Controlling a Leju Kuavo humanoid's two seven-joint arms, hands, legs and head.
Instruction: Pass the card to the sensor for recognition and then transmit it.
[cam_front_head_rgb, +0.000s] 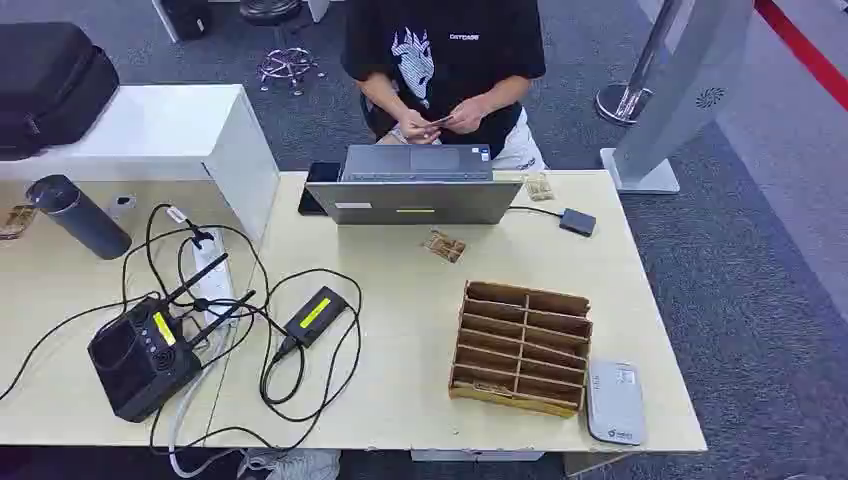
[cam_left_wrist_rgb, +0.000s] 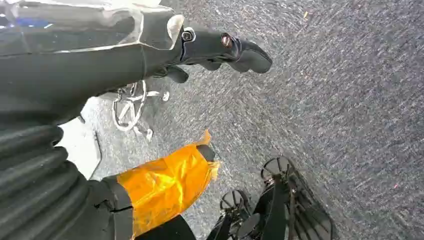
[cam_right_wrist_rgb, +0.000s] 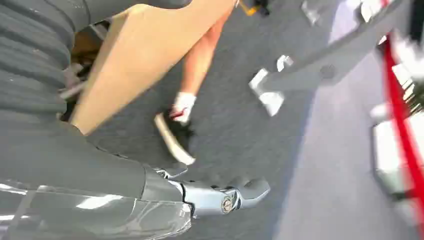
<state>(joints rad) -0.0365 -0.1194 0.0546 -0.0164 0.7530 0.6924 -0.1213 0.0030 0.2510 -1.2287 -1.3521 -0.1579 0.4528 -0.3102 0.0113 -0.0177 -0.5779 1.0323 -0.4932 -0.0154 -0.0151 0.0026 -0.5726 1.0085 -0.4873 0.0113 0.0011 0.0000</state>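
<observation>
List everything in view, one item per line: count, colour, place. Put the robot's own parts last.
laptop: 1, grey, far middle of table
card rack: 1, brown, near right of table
card reader: 1, grey-white, right of the rack
loose cards: 3 small brown lots, between laptop and rack, right of laptop, and at far left edge
small dark box: 1, dark grey, cabled, right of laptop
radio unit: 1, black with antennas, near left
power adapter: 1, black with yellow label, table middle
power strip: 1, white, among the cables
flask: 1, dark, standing at far left
bag: 1, black, on the white cabinet
person: 1, black shirt, seated behind laptop, handling a card
left hand: 1, black, hanging over carpet
right hand: 1, grey, hanging over carpet
</observation>
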